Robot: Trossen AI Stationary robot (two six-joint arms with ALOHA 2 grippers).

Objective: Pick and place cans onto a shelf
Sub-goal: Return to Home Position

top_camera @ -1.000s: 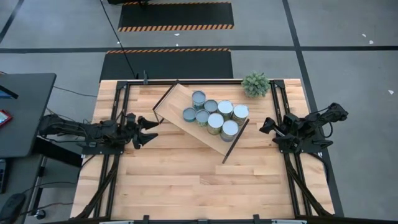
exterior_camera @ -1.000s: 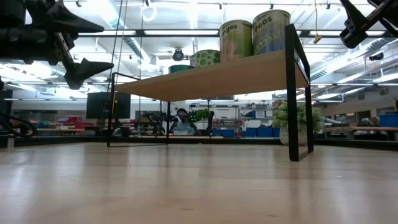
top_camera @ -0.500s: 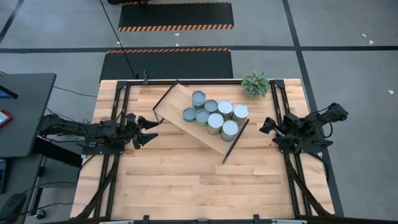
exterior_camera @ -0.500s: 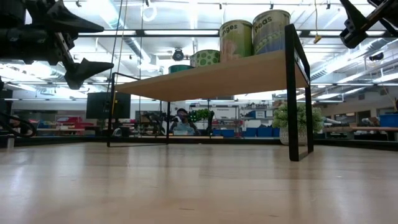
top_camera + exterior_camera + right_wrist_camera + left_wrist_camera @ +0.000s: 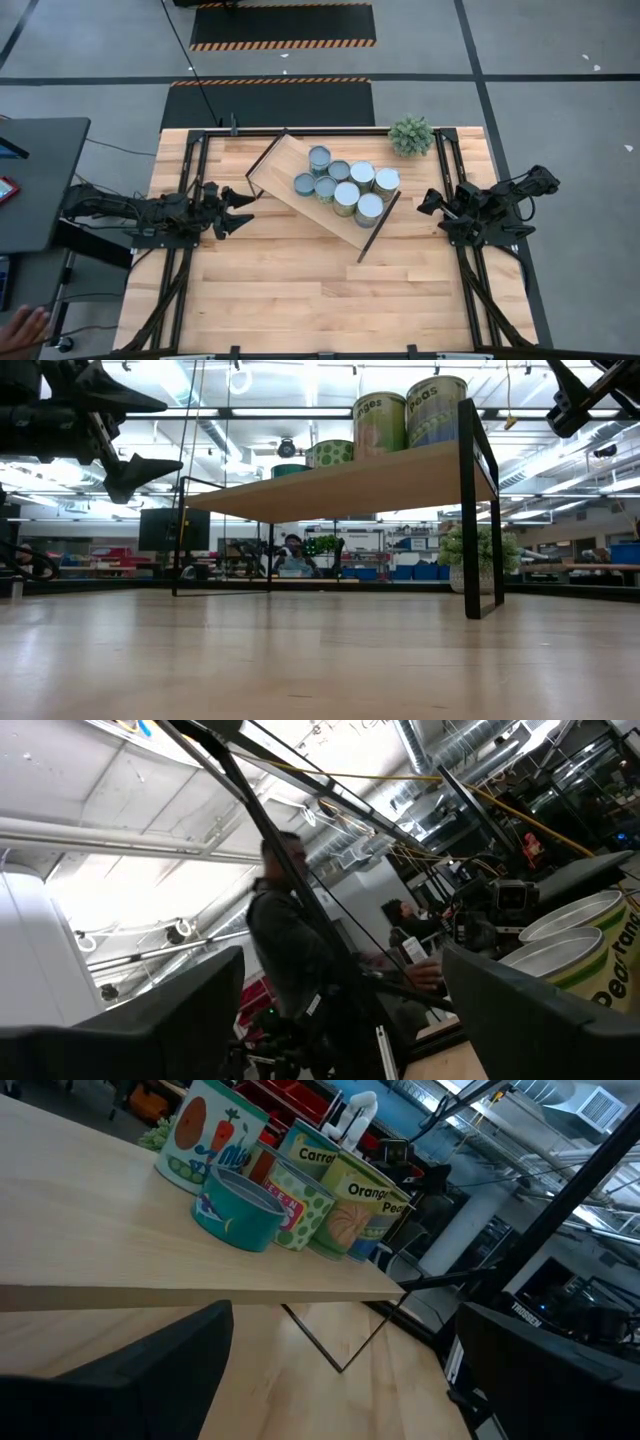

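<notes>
The shelf, a light wood board on a black frame, stands slantwise at the table's far middle on its thin legs. Several cans with blue-grey and white tops stand upright on its board, clustered toward its right end. They also show in the low view and the left wrist view. My left gripper is open and empty, left of the shelf and raised above the table. My right gripper is open and empty, right of the shelf and raised too.
A small green potted plant stands at the table's far right, behind the shelf's right end. A black desk is off the table's left side. A person's hand shows at the near left, off the table. Bare tabletop lies in front of the shelf.
Both arms have kept still and the cans have stayed in place. A person's hand has come into the high view at the near left, off the table.
</notes>
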